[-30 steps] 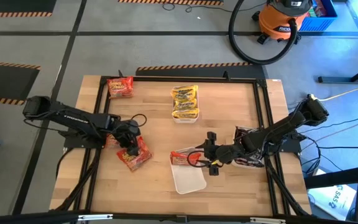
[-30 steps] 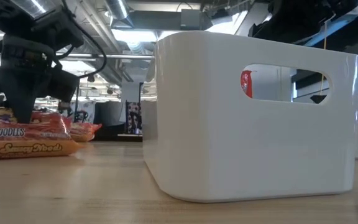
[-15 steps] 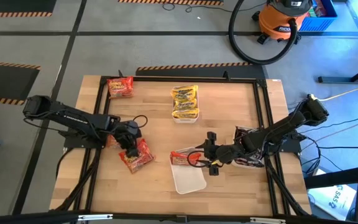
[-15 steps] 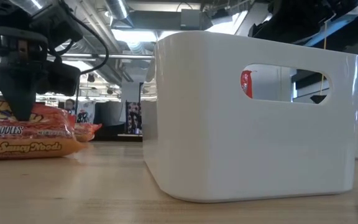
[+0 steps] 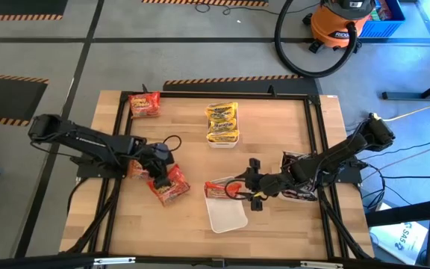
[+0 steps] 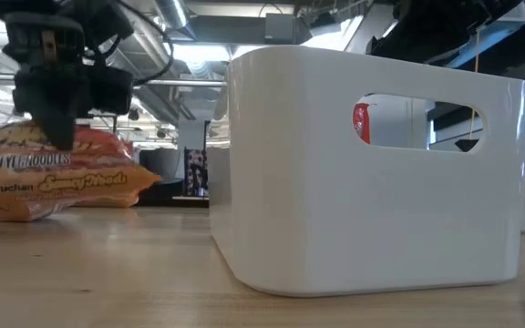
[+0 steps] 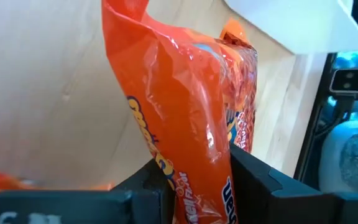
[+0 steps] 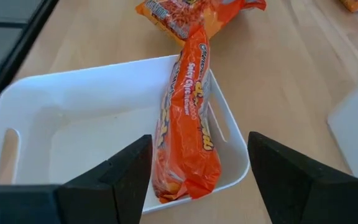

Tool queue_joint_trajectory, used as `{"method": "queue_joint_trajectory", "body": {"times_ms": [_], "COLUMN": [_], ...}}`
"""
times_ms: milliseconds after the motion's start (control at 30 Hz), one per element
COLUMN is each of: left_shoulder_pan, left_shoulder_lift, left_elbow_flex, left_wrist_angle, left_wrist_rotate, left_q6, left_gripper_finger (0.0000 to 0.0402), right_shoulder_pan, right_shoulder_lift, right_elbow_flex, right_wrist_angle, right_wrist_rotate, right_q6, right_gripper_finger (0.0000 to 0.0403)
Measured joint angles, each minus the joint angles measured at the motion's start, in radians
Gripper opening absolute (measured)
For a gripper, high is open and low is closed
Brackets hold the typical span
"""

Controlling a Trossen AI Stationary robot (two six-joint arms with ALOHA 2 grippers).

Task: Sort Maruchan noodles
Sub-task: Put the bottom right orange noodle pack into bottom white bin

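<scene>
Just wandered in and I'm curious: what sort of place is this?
Probably a robotics lab or workshop. Hazard-striped tape marks the floor, an orange shop vacuum stands by, and a wooden table carries noodle packets and a white tray.

You have orange-red crinkly noodle packets with yellow lettering: one pinched in the dark left gripper (image 5: 160, 176), the held packet (image 5: 169, 184), and another lying over the rim of the white tray (image 5: 227, 217) near the worktop's front edge, the tray packet (image 5: 219, 188). A third red packet (image 5: 144, 104) sits by the back-left corner. The yellow packets (image 5: 222, 120), printed with dark bands, fill a second white tray at the back. The worktop (image 5: 192, 157) is pale wood grain, framed in black. A packet under the right arm (image 5: 297, 190) looks maroon, perhaps.
</scene>
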Motion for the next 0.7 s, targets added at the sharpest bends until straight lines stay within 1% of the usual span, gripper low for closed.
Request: {"method": "queue_joint_trajectory", "body": {"times_ms": [67,233,467,567,700], "left_shoulder_pan": [-0.011,-0.051,-0.127,-0.164,-0.207], "left_shoulder_lift": [0.0,0.0,0.006,0.029,0.099], "left_elbow_flex": [0.041,0.156,0.326,0.397,0.497], "left_wrist_angle": [-0.056,-0.183,-0.28,-0.298,-0.341], "left_wrist_rotate": [-0.026,-0.12,-0.289,-0.365,-0.467], "left_q6": [0.023,0.07,0.127,0.162,0.231], "left_gripper_finger": [0.0111,0.0111,0.0111,0.0111,0.0111], "right_shoulder_pan": [0.0,0.0,0.0,-0.013,-0.055], "right_shoulder_lift": [-0.008,-0.044,-0.062,-0.062,-0.061], "right_elbow_flex": [0.0,0.0,0.001,0.001,0.001], "right_wrist_angle": [-0.002,-0.02,-0.005,0.037,0.119], "right_wrist_rotate": [-0.014,0.006,0.007,0.005,0.001], "right_q6": [0.003,0.029,0.039,0.04,0.054], "right_gripper_finger": [0.0243,0.0243,0.0243,0.0243,0.0243]}}
